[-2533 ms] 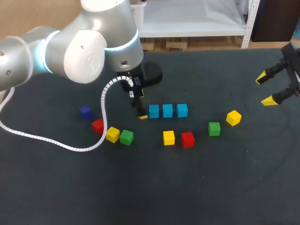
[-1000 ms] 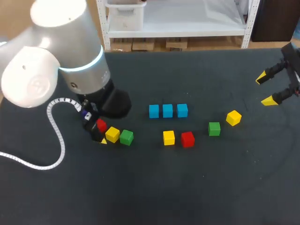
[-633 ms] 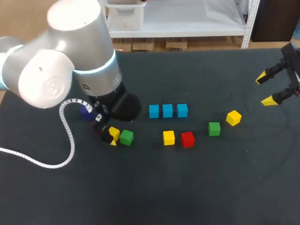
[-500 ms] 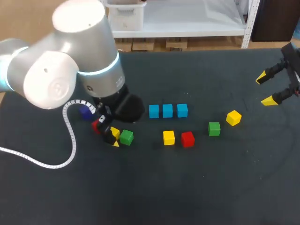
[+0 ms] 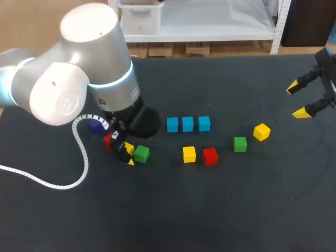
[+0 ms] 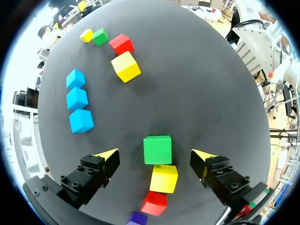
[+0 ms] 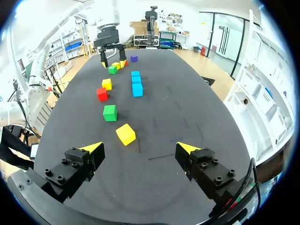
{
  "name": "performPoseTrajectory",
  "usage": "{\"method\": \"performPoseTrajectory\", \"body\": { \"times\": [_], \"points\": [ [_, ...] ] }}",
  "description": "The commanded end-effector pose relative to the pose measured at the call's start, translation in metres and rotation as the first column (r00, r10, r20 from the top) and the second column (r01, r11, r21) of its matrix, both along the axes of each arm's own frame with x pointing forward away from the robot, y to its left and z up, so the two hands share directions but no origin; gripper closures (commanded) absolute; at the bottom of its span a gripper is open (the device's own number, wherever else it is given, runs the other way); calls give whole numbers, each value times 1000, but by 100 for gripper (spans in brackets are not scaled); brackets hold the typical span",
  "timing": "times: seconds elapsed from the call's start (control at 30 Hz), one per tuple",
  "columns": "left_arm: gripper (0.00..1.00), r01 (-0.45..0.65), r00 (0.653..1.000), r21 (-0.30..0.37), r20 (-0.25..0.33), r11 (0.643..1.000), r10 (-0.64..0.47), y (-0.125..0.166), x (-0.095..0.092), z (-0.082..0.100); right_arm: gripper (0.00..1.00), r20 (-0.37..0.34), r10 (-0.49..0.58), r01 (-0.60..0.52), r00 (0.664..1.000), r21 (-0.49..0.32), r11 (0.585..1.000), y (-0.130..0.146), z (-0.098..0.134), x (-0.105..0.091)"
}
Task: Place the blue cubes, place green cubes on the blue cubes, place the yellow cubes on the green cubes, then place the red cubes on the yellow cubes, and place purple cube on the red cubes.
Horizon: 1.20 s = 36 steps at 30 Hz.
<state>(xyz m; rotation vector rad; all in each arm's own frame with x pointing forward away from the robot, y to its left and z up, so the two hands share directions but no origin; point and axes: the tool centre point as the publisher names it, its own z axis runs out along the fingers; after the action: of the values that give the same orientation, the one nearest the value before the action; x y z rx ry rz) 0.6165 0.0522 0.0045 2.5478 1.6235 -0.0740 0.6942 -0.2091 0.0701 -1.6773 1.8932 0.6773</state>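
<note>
**Left pincer open astride a green cube**

The left pincer [image 6: 156,157] was released, its two fingers spread wide. The green cube [image 6: 157,149] sat on the dark tabletop [image 6: 211,93] between them. There was a gap at either side, and neither yellow tip touched it.

Just behind the green cube, under the pincer, lay the yellow cube [image 6: 163,178], seemingly touching it. The red cube [image 6: 154,203] came next in the same line, and then the purple cube [image 6: 137,218], only partly seen.

Ahead of the pincer and off to one side, the three blue cubes [image 6: 77,98] made a close-set row. Farther ahead sat the mid yellow cube [image 6: 125,66], with the mid red cube [image 6: 121,43] just beyond it. Farthest out, the far green cube [image 6: 100,36] and the far yellow cube [image 6: 86,34] lay near each other.

From above, the left arm [image 5: 79,79] hid part of the yellow cube in the cluster.

The right pincer [image 7: 140,149] was also released and held nothing. It hung at the right side of the tabletop, well apart from every cube. The far yellow cube lay nearest ahead of it, and the others were strung out beyond toward the left pincer.
</note>
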Motion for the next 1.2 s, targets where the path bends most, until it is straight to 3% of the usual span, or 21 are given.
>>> {"method": "performPoseTrajectory", "body": {
  "times": [0.03, 0.17, 0.4, 0.53, 0.67, 0.8, 1.03, 1.2],
  "points": [
    [0, -4, 1000, -1, 1, 1000, 4, 1, 2, -4, 0, 1, 0, 0, 1000, 1, 1000, 0, 0, 0],
    [3, -7, 1000, -4, 2, 1000, 7, 1, 3, -5, 0, 1, 0, 0, 1000, 1, 1000, 0, 0, 0],
    [34, -7, 1000, -2, 5, 1000, 7, 0, 5, -6, 0, 1, 0, 0, 1000, 1, 1000, 0, 0, 0],
    [40, -7, 1000, -2, 5, 1000, 7, -1, 5, -7, 0, 1, 0, 0, 1000, 1, 1000, 0, 0, 0],
    [60, -9, 1000, -3, 5, 1000, 9, -1, 5, -7, 0, 1, 0, 0, 1000, 1, 1000, 0, 0, 0],
    [100, -15, 1000, -3, 7, 1000, 15, -1, 4, -8, 0, 1, 0, 0, 1000, 1, 1000, 0, 0, 0],
    [100, -47, 999, -3, 15, 999, 47, 0, 2, -3, 0, 1, 0, 0, 1000, 1, 1000, 0, 0, 0],
    [100, -170, 985, -29, 13, 985, 170, 6, 12, 12, 0, 1, 0, 0, 1000, 1, 1000, 0, 0, 0]
  ]
}}
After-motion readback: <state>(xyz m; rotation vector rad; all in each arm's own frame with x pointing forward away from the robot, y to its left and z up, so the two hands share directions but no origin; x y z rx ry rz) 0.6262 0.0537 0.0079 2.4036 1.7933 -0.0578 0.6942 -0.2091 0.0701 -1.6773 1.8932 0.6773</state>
